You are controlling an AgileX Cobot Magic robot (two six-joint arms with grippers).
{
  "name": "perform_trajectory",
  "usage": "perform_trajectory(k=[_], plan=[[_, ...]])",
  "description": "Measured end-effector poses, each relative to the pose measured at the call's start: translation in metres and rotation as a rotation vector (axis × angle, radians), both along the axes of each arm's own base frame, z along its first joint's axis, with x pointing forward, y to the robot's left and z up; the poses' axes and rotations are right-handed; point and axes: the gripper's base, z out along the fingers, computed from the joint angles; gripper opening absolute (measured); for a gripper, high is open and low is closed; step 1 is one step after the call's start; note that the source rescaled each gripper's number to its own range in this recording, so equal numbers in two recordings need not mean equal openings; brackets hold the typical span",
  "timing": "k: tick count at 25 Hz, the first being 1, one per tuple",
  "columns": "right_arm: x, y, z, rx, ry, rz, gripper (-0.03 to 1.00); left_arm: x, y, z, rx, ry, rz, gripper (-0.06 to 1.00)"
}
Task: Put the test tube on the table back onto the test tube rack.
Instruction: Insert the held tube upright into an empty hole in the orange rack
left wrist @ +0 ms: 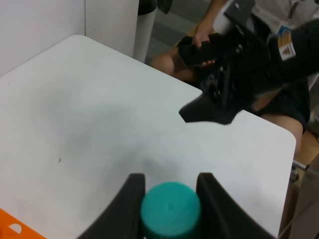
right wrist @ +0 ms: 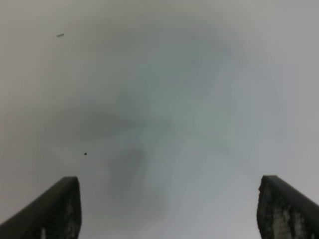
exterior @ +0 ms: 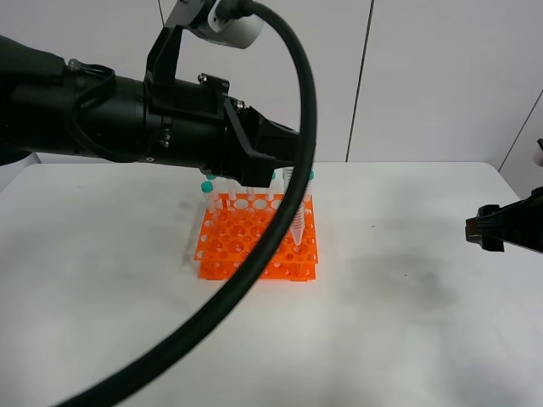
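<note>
While a black cable (exterior: 284, 225) loops across the foreground and hides part of the test tube rack (exterior: 225, 246), the left gripper (left wrist: 169, 186) hangs over the rack's far rows, fingers clamped on the teal cap of the test tube (left wrist: 170, 214), its body partly in sight below. Well right of the rack, the right gripper (right wrist: 169, 214), cut off at the frame edge, holds its fingers wide apart above the table (exterior: 407, 322)

The test tube rack (exterior: 254, 248) is bright orange, patterned with round holes. The test tube (left wrist: 170, 209) has a teal-green cap. The surface (exterior: 407, 331) is white, faintly grey-smudged. The left claw (left wrist: 170, 177) and right claw (right wrist: 168, 181) are black.
</note>
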Motion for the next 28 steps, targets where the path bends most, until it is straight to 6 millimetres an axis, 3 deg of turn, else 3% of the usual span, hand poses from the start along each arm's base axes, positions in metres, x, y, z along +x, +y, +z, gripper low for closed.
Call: perform_trajectory(k=[6,10,13,20,24,28], plan=[[-0.003,0.0,0.033,-0.023,-0.028,0.028,0.93,0.0,0.0,0.0,0.006,-0.012,-0.006,0.0],[-0.02,0.002,0.067,-0.034,-0.118,0.03,0.93,0.0,0.0,0.0,0.009,-0.017,-0.008,0.0],[-0.045,0.005,0.089,-0.049,-0.185,0.039,0.93,0.0,0.0,0.0,0.009,-0.018,-0.008,0.0],[-0.125,0.015,0.126,-0.043,-0.367,0.048,0.93,0.0,0.0,0.0,0.01,-0.018,-0.009,0.0],[-0.171,0.022,0.133,-0.024,-0.452,0.054,0.93,0.0,0.0,0.0,0.01,-0.018,-0.009,0.0],[-0.204,0.026,0.132,-0.015,-0.495,0.053,0.93,0.0,0.0,0.0,0.01,-0.018,-0.009,0.0]])
